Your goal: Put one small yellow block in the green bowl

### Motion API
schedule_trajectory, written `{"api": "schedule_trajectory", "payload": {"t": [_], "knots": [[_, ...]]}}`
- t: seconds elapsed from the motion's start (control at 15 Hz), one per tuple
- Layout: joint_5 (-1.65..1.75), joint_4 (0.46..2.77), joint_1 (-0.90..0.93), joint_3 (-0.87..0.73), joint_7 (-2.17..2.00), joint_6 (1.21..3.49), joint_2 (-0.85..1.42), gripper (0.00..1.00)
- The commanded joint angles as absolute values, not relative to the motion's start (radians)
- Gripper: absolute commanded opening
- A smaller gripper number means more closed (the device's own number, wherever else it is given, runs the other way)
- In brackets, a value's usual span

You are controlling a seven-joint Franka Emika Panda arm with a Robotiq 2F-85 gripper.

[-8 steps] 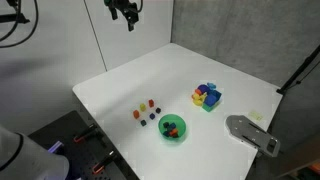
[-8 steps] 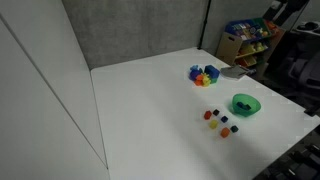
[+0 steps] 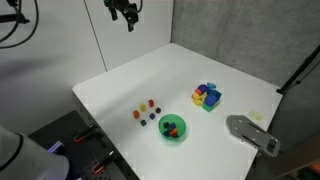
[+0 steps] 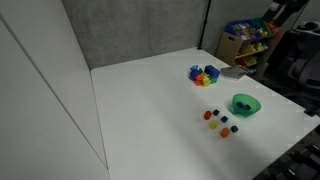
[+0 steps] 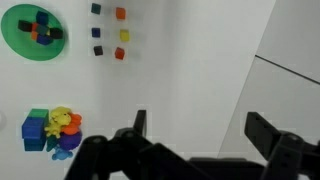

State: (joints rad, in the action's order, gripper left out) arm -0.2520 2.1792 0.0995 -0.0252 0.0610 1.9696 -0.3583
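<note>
The green bowl [image 3: 161, 128] stands near the table's front edge and holds several tiny cubes; it also shows in the other exterior view [image 4: 245, 98] and in the wrist view [image 5: 12, 25]. A group of tiny coloured cubes [image 3: 146, 112] lies beside it. In the wrist view one of them is the small yellow block [image 5: 124, 35], next to orange, red and dark cubes. My gripper [image 3: 127, 16] hangs high above the far side of the table, well away from the cubes. In the wrist view its jaws [image 5: 200, 122] are open and empty.
A pile of larger blue and green blocks [image 3: 207, 96] and yellow, orange, purple and blue toy figures sits to one side of the bowl, also in the wrist view [image 5: 50, 130]. A grey device [image 3: 250, 132] lies at the table's corner. A wall panel edges the table.
</note>
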Motion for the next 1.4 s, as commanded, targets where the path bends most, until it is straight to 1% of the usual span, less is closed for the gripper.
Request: {"api": "schedule_trajectory", "payload": {"t": [0.0, 0.53, 1.33], "knots": [[-0.197, 2.182, 0.079, 0.024, 0.019, 2.011, -0.322, 1.00], [-0.064, 2.233, 0.080, 0.084, -0.086, 2.149, -0.189, 1.00], [0.005, 2.340, 0.096, 0.089, -0.178, 2.465, 0.095, 1.00]]}}
